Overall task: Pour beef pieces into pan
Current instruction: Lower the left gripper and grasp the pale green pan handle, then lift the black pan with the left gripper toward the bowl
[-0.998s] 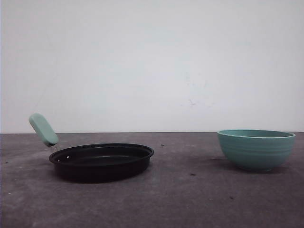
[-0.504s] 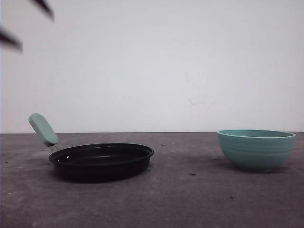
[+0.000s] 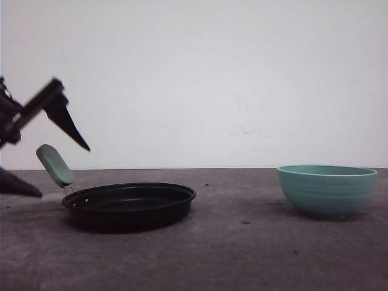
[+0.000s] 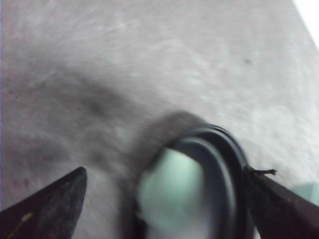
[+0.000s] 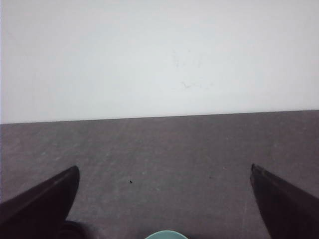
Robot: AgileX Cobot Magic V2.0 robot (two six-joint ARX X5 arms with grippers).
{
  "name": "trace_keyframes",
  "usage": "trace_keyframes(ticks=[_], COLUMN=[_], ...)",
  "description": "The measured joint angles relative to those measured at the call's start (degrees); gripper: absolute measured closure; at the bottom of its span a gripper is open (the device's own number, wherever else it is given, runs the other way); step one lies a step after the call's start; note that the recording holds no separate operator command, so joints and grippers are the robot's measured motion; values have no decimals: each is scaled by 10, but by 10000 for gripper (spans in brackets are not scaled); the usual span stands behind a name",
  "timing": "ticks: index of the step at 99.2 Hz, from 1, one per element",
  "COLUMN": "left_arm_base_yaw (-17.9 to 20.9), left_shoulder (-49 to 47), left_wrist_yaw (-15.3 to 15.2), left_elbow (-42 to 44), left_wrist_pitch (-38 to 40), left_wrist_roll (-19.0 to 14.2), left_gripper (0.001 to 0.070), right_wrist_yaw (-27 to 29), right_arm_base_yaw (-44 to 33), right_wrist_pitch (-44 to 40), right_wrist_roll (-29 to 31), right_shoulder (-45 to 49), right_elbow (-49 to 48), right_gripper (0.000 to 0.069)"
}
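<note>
The black pan (image 3: 130, 205) sits left of the table's middle, its mint-green handle (image 3: 54, 165) angled up to the left. My left gripper (image 3: 65, 172) reaches in from the left edge, open, one finger above the handle and one below it. The blurred left wrist view shows the handle (image 4: 174, 191) and the pan rim (image 4: 227, 169) between the spread fingers of that gripper (image 4: 164, 172). My right gripper (image 5: 164, 167) is open over bare table, with nothing between its fingers. The beef pieces are out of view.
A teal ribbed bowl (image 3: 327, 190) stands at the right; its inside is hidden from here. Its rim (image 5: 166, 235) shows just under the right gripper. A white wall closes the back of the dark grey table (image 3: 242, 254).
The left gripper has come down from the upper left corner to the pan's handle, fingers spread. Pan and bowl have not moved.
</note>
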Motion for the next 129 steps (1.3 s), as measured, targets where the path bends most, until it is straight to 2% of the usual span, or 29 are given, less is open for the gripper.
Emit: trace_keyframes(ticks=[11, 17, 32, 49, 56, 73, 85, 97, 111, 116, 129], left_arm_base_yaw=[0, 0, 0, 0, 0, -2, -6, -16, -35, -43, -66], left_shoulder=[40, 49, 68, 68, 68, 58, 12, -58, -133, -158, -217], left_wrist_yaw=[2, 2, -3, 0, 5, 26, 30, 25, 7, 7, 7], left_elbow=[0, 1, 2, 2, 2, 2, 2, 10, 41, 53, 69], left_wrist_pitch=[31, 54, 91, 137, 135, 129, 107, 49, -67, -106, -171], left_wrist_roll=[-8, -9, -11, -11, -8, -9, -3, 27, 85, 104, 127], left_gripper=[112, 153, 398, 617, 666, 674, 674, 674, 674, 674, 674], right_wrist_yaw=[0, 0, 0, 0, 0, 17, 17, 17, 15, 15, -6], right_arm_base_yaw=[0, 0, 0, 0, 0, 0, 0, 0, 0, 0, -1], right_wrist_pitch=[-10, -14, -24, -26, -26, -53, -92, -114, -114, -114, -114], right_wrist_roll=[0, 0, 0, 0, 0, -9, -14, -26, -35, -39, -45], right_shoulder=[0, 0, 0, 0, 1, 17, 55, 119, 216, 250, 346], right_elbow=[0, 0, 0, 0, 0, 1, 2, 2, 2, 2, 2], right_gripper=[7, 7, 7, 7, 7, 7, 8, 8, 12, 50, 236])
